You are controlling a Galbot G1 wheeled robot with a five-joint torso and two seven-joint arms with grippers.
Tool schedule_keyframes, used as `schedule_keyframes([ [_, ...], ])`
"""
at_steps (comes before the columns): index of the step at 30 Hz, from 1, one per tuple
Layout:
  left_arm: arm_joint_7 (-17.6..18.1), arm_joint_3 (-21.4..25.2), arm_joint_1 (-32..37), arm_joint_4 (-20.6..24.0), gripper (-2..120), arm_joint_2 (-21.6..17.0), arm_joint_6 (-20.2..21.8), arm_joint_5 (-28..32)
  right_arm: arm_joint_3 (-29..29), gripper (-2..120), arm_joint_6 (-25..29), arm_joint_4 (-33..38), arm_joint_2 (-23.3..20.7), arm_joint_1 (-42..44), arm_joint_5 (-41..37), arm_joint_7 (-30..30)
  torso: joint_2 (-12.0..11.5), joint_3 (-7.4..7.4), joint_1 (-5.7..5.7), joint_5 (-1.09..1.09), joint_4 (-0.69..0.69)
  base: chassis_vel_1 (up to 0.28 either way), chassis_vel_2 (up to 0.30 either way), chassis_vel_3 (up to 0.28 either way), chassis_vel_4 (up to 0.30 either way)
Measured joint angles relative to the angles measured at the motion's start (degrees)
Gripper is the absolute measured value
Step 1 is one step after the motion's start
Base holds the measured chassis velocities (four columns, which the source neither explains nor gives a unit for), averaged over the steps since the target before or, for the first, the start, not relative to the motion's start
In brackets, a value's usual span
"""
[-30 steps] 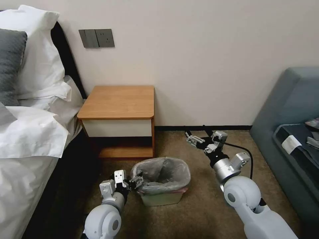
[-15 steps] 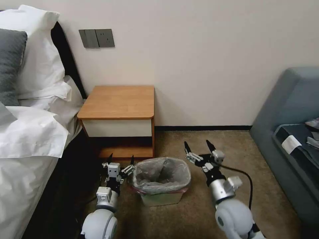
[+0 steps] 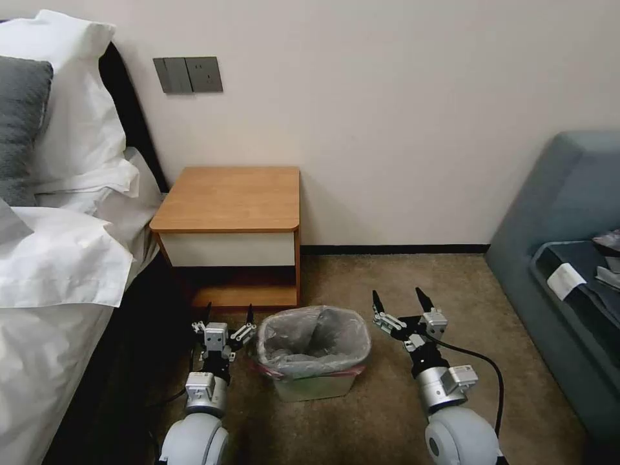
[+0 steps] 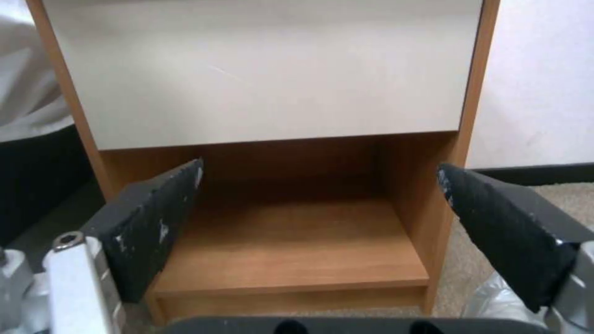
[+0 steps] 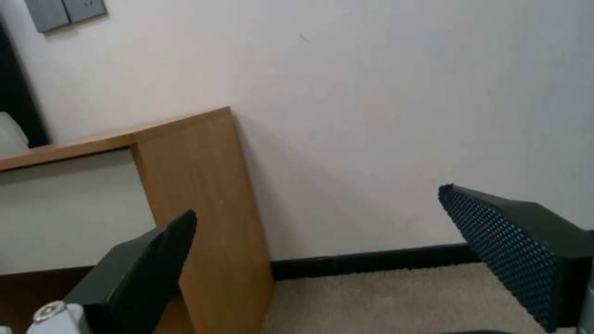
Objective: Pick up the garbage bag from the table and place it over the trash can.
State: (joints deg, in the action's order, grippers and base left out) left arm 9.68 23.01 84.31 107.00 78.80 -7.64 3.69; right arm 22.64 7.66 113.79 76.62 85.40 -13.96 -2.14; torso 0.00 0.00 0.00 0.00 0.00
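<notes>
The garbage bag [image 3: 314, 337] lines the cream trash can [image 3: 315, 386], its grey plastic draped over the rim with a pink edge showing at the front. The can stands on the carpet in front of the table [image 3: 229, 197], whose top is bare. My left gripper [image 3: 227, 312] hovers open just left of the can, apart from the bag. It faces the table's lower shelf [image 4: 291, 241], and a bit of the bag [image 4: 495, 301] shows beside one finger. To the can's right, my right gripper [image 3: 396, 297] is open and holds nothing. It faces the wall beside the table [image 5: 198, 185].
A bed with white pillows [image 3: 58, 226] runs along the left. A grey-blue sofa [image 3: 568, 226] stands at the right. The wall with a socket plate [image 3: 188, 74] lies behind the table. Open carpet [image 3: 387, 400] spreads around the can.
The left gripper has left the bag's rim and drawn back to the left of the can. The right arm has pulled back toward me and lowered.
</notes>
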Motion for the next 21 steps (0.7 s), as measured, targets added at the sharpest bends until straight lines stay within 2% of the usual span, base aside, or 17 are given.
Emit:
schedule_keyframes([
  [21, 0.1, 0.0, 0.0, 0.2, 99, 0.0, 0.4, 0.3, -0.1, 100, -0.2, 0.0, -0.1, -0.2, -0.4, 0.0, 0.0, 0.0, 0.0, 0.0, 0.0, 0.0, 0.0, 0.0, 0.0],
])
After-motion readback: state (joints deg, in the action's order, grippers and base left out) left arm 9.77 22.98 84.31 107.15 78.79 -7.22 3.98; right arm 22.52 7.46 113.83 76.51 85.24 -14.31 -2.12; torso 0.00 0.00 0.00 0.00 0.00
